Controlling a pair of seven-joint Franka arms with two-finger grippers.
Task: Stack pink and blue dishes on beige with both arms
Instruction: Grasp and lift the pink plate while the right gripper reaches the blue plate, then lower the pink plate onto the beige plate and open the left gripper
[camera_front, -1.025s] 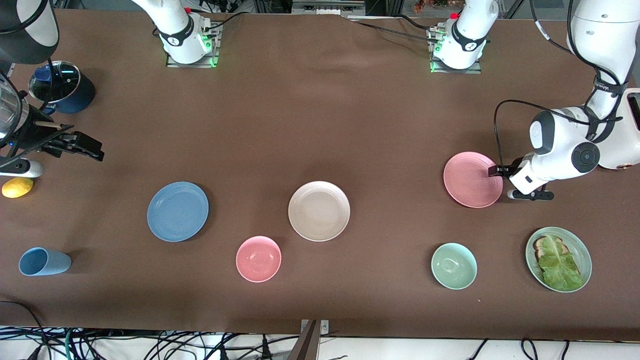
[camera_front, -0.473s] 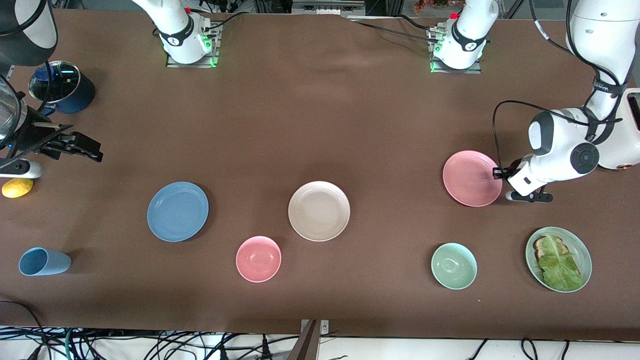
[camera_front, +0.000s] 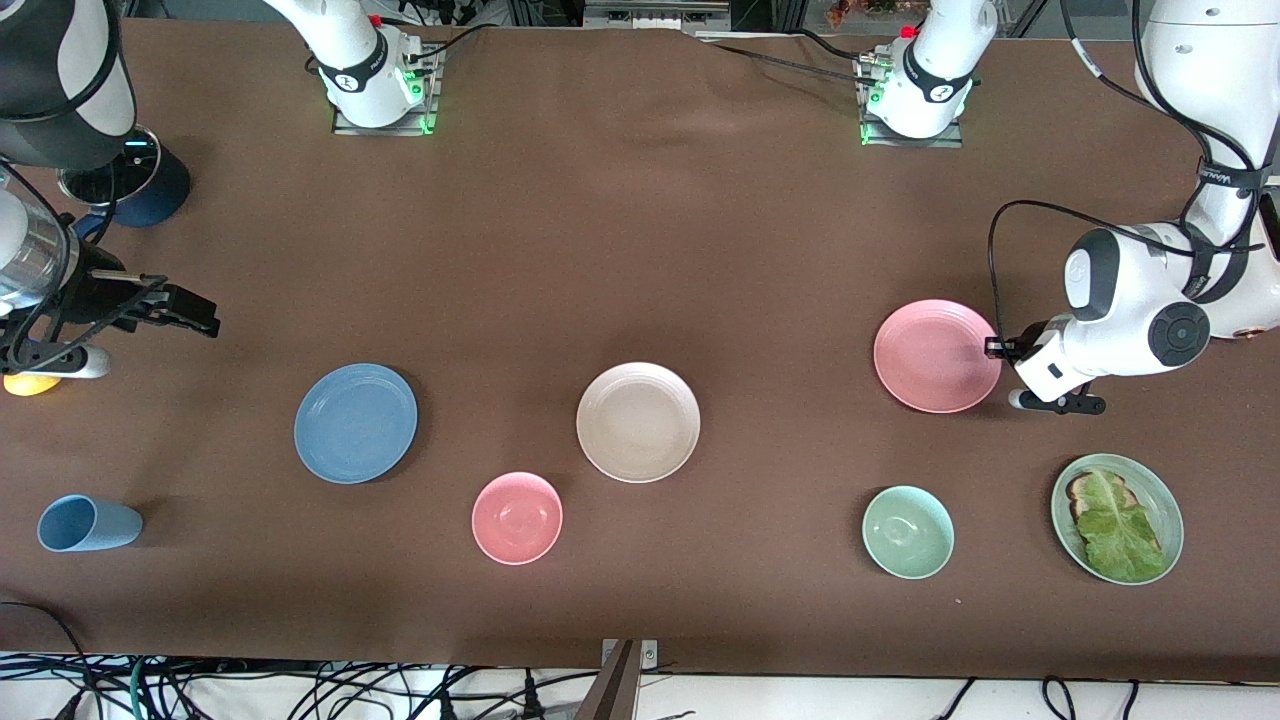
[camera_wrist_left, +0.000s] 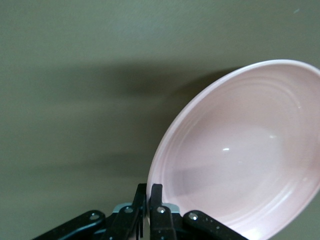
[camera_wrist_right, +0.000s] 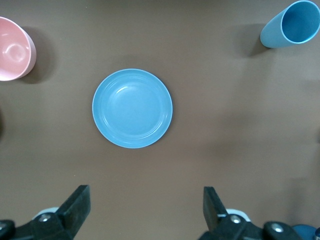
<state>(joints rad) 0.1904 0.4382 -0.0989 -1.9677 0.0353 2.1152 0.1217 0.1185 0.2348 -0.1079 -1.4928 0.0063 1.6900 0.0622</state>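
While both arms work at separate ends of the table (camera_front: 640, 220), the lines below set out where each plate lies from the fingers.

Left gripper (camera_front: 990, 347): fingers pinched tight on the rim of the pink plate (camera_front: 936, 356), at the edge toward the left arm's end of the table; in the left wrist view the two fingers (camera_wrist_left: 156, 200) meet on the rim of the pink plate (camera_wrist_left: 245, 150), which spreads away from them and looks tilted, its gripped edge apparently raised.

Right gripper (camera_front: 185, 312): fingers spread wide, holding nothing, over bare table near the right arm's end; in the right wrist view the right gripper (camera_wrist_right: 145, 207) shows both fingers far apart.

Blue plate (camera_front: 355, 423): flat on the table, well apart from the right fingers, ahead of them and slightly off centre in the right wrist view (camera_wrist_right: 132, 108).

Beige plate (camera_front: 638, 422): flat and bare at mid-table, between the blue plate and the pink one, nothing stacked on it yet.

Key relation: from the left fingers the beige plate lies past the whole width of the pink plate, toward the table's middle and nearer the front camera.

Nearer arm: the left, judged by its grip.

Bystanders: pink bowl (camera_front: 517, 518), light-blue cup (camera_front: 88, 523).
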